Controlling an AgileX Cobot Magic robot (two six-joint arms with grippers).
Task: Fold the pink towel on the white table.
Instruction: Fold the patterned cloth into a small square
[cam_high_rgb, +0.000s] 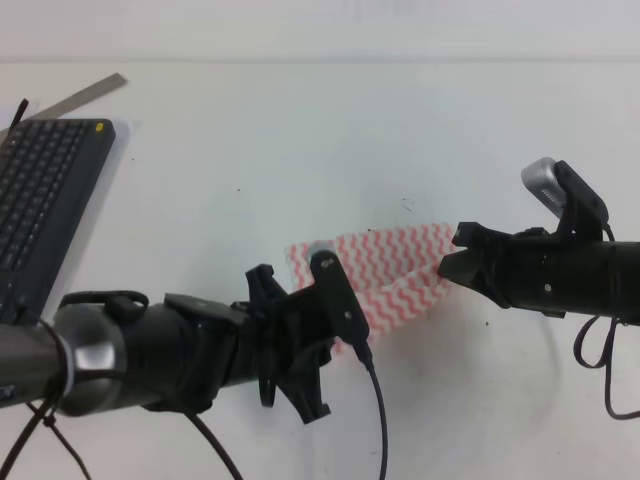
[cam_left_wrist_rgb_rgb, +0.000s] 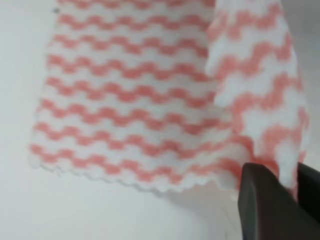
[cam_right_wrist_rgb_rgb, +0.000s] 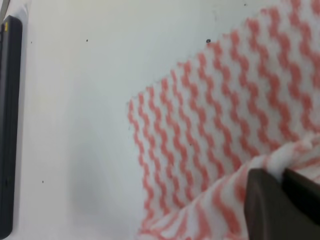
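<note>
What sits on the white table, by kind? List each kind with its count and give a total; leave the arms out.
Towel: 1, the pink towel, pinched by the left gripper and right gripper
Keyboard: 1, the black keyboard
Flat grey strip: 1, the grey strip behind the keyboard
Total: 3

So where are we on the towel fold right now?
Both grasps look done: the left pincer and right pincer each pinch an edge of the pink towel, lifted off the white table. In hand: carrying that near edge over the flat part. Left: laying it on the far edge and releasing.
</note>
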